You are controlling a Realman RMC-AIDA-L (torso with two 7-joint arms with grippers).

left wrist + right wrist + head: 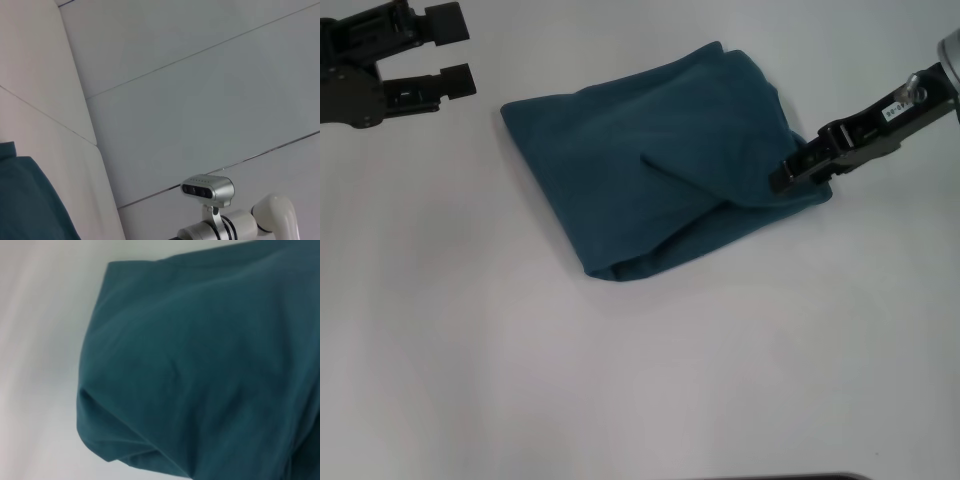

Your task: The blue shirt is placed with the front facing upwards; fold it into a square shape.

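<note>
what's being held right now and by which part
The right gripper is at the folded shirt's right edge, apparently pinching it. The left gripper is open, holding nothing.

The blue shirt (655, 155) lies folded into a rough square at upper centre on the white counter (620, 380). The right end effector (798, 172) pinches its right edge; the left end effector (458, 52) hangs spread at upper left.

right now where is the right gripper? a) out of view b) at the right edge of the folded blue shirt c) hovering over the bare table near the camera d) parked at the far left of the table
b: in the head view the right gripper sits at the right edge of the folded blue shirt, while the left gripper stands open, clear of it at the far left.
</note>
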